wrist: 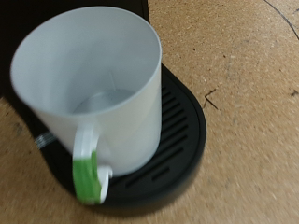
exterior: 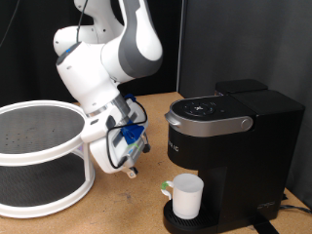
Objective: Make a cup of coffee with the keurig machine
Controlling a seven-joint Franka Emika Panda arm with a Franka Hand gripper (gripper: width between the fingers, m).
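The white cup (exterior: 186,196) stands upright on the round drip tray (exterior: 168,220) of the black keurig machine (exterior: 229,136), under the brew head. The machine's silver-grey lid handle (exterior: 207,123) is down. The cup's handle points to the exterior view's left. The wrist view looks down into the empty cup (wrist: 93,84) on the ribbed black tray (wrist: 177,121); its handle (wrist: 89,177) has a green patch. My gripper (exterior: 131,164) hangs a short way to the left of the cup in the exterior view and is apart from it. No fingers show in the wrist view.
A white two-tier round rack (exterior: 39,156) stands at the exterior view's left, close behind the arm. The machine sits on a brown wooden tabletop (exterior: 127,210). A black curtain forms the backdrop.
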